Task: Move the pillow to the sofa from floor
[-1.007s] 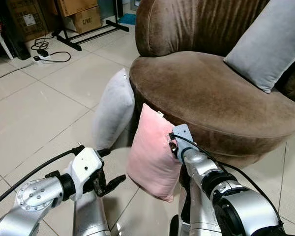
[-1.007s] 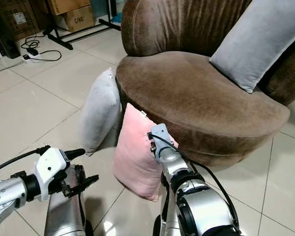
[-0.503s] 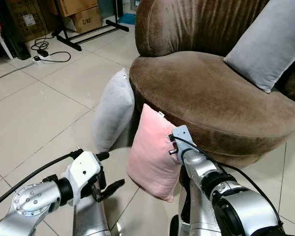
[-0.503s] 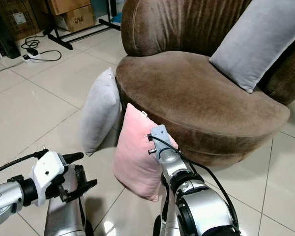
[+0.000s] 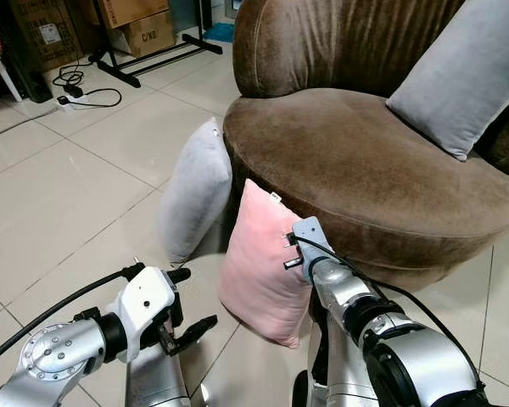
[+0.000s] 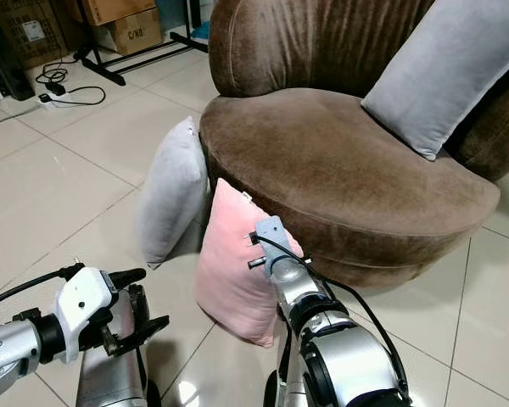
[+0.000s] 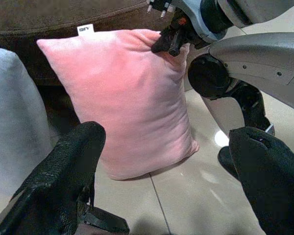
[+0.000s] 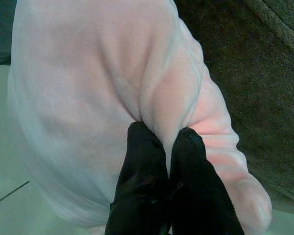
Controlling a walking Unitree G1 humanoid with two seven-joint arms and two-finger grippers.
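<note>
Right gripper [image 8: 167, 147] pinching pink pillow [image 5: 259, 259] leaning against brown sofa [image 5: 365, 170] on tiled floor [image 5: 59, 195]; left gripper [image 7: 161, 161] hovering wide.

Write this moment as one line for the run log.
right gripper: shut, pinching pink pillow | pillow: on floor against sofa | left gripper: open, facing pillow

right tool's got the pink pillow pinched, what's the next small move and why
Probably lift the right tool straight up. It is shut on a fold at the pink pillow's upper edge, while the pillow stands on the floor leaning against the sofa, below seat height. The open left tool faces the pillow's side, apart from it, and could close in to steady it.
</note>
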